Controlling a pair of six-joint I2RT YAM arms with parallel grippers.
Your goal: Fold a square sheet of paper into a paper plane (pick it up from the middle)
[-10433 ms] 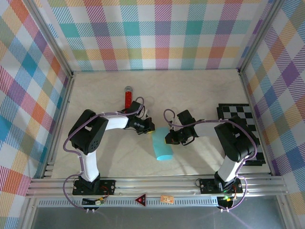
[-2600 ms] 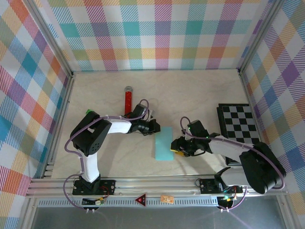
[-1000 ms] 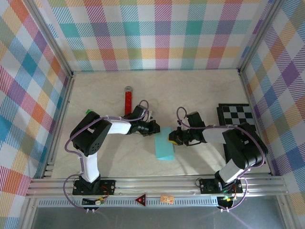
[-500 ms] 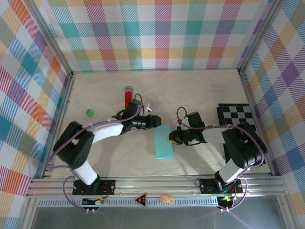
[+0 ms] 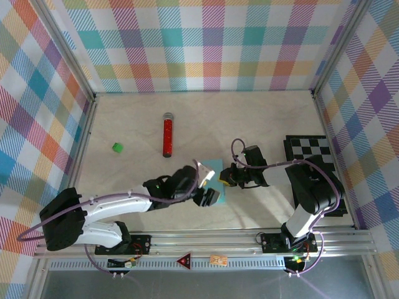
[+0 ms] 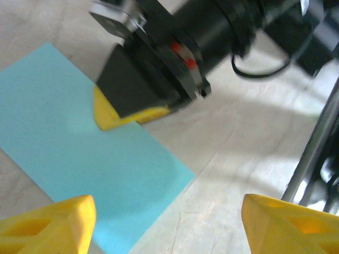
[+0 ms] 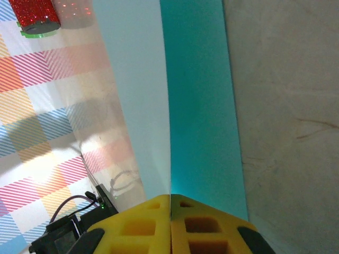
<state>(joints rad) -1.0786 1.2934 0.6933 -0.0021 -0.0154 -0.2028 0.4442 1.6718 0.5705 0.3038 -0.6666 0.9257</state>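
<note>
Plaid walls (image 5: pixel 212 43) box in a pale marbled bench (image 5: pixel 262 115), and the cyan paper sheet (image 5: pixel 213 167) lies near the front middle of it, folded into a narrow strip. The right pincer (image 7: pixel 170 203) is pinched closed on the strip's right edge. In the right wrist view one paler flap stands up off the darker layer, right where the yellow pads (image 7: pixel 137 227) meet. The left pincer (image 6: pixel 168 211) hangs over the near end of the paper with its jaws spread wide, gripping nothing. A red glittery tube (image 5: pixel 167 134) lies farther back to the left, with a little green block (image 5: pixel 116 147) further left again. Off to the right sits a checkered board (image 5: pixel 312 152).
</note>
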